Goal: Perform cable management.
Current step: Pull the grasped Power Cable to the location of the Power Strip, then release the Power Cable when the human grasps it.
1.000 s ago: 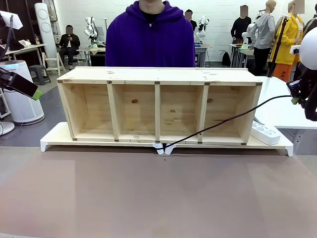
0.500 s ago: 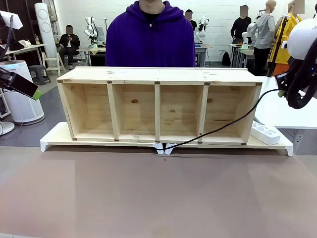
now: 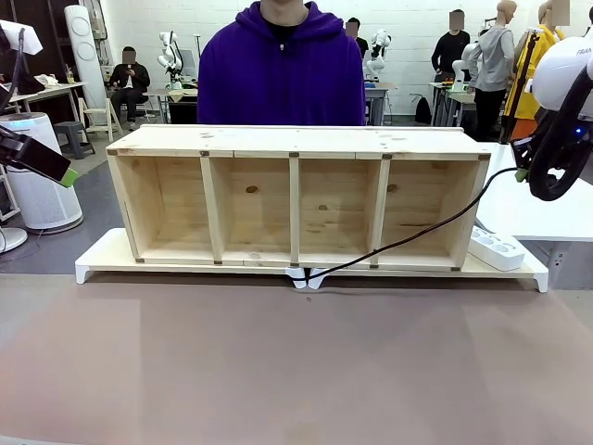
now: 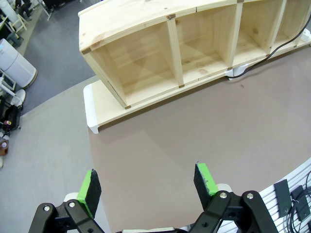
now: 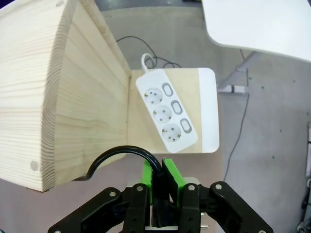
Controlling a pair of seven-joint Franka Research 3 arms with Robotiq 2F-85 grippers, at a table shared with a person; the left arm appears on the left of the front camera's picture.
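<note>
The thin black cable (image 3: 417, 232) runs from a white clip (image 3: 306, 276) at the front edge of the white base, up and right across the wooden shelf's (image 3: 296, 141) right compartment. Its upper end is in my right gripper (image 3: 522, 171), held beside the shelf's right end at top height. In the right wrist view my right gripper (image 5: 159, 177) is shut on the cable (image 5: 121, 153), which loops out to the left between the green pads (image 5: 173, 177). My left gripper (image 4: 146, 182) is open and holds nothing, high over the brown table; in the front view the left gripper (image 3: 67, 176) is at the far left.
A white power strip (image 5: 166, 116) lies on the white base (image 3: 102, 252) just right of the shelf. A person in a purple hoodie (image 3: 283, 69) stands behind the shelf. A white side table (image 3: 542, 209) is at the right. Brown tabletop (image 3: 296, 362) spreads in front.
My right arm has shifted a little left at the same height, moving the cable's right end with it. The left arm has not moved.
</note>
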